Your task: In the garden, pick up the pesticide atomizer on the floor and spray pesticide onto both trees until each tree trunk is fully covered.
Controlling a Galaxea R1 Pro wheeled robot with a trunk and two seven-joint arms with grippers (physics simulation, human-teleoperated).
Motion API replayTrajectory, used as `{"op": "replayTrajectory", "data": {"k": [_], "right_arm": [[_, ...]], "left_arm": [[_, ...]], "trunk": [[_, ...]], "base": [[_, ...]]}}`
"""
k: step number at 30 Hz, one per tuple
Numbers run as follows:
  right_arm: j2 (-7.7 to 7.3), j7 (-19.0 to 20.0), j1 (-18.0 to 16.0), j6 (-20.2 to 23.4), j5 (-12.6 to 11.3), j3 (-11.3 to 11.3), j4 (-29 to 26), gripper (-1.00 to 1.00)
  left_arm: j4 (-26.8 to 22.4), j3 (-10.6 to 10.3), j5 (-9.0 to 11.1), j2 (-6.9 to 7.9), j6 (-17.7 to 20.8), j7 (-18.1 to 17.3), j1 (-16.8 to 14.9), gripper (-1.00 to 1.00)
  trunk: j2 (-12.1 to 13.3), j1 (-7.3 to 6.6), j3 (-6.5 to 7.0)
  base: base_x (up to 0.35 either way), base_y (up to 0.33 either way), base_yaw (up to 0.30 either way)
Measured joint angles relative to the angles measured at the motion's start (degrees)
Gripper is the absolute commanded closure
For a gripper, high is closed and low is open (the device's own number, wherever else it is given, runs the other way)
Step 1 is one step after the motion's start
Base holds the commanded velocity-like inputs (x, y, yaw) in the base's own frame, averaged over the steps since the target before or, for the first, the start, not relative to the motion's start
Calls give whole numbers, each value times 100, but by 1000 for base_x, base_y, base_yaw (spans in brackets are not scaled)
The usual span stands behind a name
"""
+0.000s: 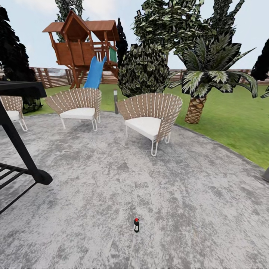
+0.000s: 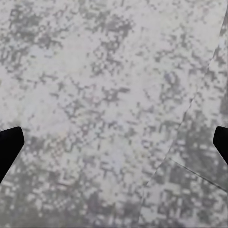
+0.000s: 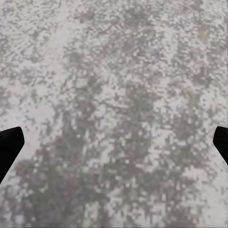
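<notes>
The pesticide atomizer (image 1: 136, 225), a tiny dark bottle with a red top, stands upright on the grey stone patio, low in the head view and near its middle. A tree (image 1: 170, 22) with blocky green-white foliage rises behind a round bush; its trunk is hidden. Beyond the patio lies the green lawn (image 1: 231, 116), closed off by a brown slat fence (image 1: 52, 76). My left gripper (image 2: 114, 147) is open over bare paving, its dark fingertips (image 2: 9, 147) far apart. The right gripper (image 3: 114, 147) is open too, with paving between its fingertips (image 3: 9, 147).
Three wicker chairs (image 1: 151, 121) (image 1: 78, 106) (image 1: 13, 108) stand on the patio's far side. A black metal frame (image 1: 22, 149) juts in at the left. A scaly palm (image 1: 196, 108), a round bush (image 1: 144, 71), a short post (image 1: 116, 101) and a wooden playhouse with a blue slide (image 1: 94, 73) lie beyond.
</notes>
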Motion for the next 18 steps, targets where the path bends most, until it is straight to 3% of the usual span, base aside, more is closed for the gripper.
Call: {"op": "replayTrajectory", "data": {"k": [10, 12, 18], "right_arm": [[0, 0, 0, -8, -8, 7, -3, -100], [0, 0, -1, -10, -8, 0, -1, -100], [0, 0, 0, -9, -8, -6, 1, -100]], "left_arm": [[-26, 1, 2, -1, -8, 8, 0, -100], [-28, 3, 7, -1, -7, 8, 0, -100], [-28, -5, 6, 8, -8, 5, -2, -100]], "trunk": [[-42, 22, -53], [-42, 22, -53], [-42, 22, -53]], "base": [[0, 0, 0], [0, 261, -36], [48, 313, -269]]}}
